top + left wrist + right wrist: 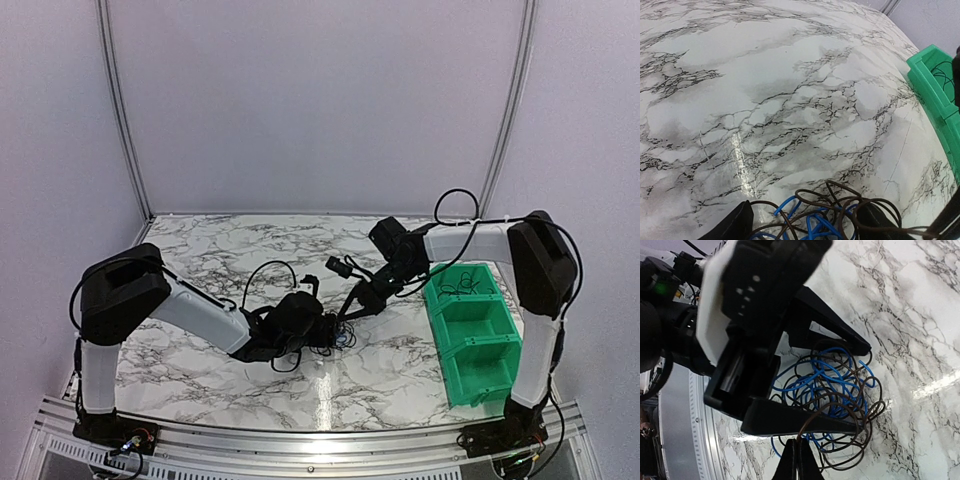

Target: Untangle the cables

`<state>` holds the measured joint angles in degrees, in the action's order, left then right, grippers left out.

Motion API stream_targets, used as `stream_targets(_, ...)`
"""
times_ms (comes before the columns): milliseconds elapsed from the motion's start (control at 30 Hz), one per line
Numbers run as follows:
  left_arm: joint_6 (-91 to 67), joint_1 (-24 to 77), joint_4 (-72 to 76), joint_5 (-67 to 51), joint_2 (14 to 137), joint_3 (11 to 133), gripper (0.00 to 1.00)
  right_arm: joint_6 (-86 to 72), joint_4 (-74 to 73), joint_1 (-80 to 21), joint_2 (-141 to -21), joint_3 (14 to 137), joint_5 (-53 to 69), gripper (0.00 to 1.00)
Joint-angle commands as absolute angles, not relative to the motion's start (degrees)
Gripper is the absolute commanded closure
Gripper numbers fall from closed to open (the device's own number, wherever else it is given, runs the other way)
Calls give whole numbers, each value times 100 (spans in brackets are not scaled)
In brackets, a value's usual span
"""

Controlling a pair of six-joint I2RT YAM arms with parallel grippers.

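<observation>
Cables [832,390], blue and dark tangle mid-table [200,250], left gripper [860,387] jaws wide apart astride it, right gripper [798,445] at 1 o'clock, closed pinching one dark strand, green bin [927,82] at 3 o'clock

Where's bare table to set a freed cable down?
Free: far-left table, between back wall and left arm; near strip between tangle and rail. Crowded: centre, left gripper straddling the tangle, right gripper beside it; bin takes the right edge.
</observation>
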<state>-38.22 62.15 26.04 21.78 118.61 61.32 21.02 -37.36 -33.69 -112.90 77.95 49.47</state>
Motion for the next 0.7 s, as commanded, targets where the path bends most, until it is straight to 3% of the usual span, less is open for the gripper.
stream_targets(0, -4086, 6179, 2713, 2546, 12099, 6195, 28, 2200, -3752, -3151, -10856, 7807, 5295, 100)
stream_targets(367, -4198, 6179, 2713, 3007, 12101, 5828, 42, 2445, -4290, -2905, -9996, 8472, 4953, 100)
stream_targets(667, -4129, 6179, 2918, 3044, 12273, 5584, 43, 2245, -4916, -2867, -9488, 10111, 4614, 100)
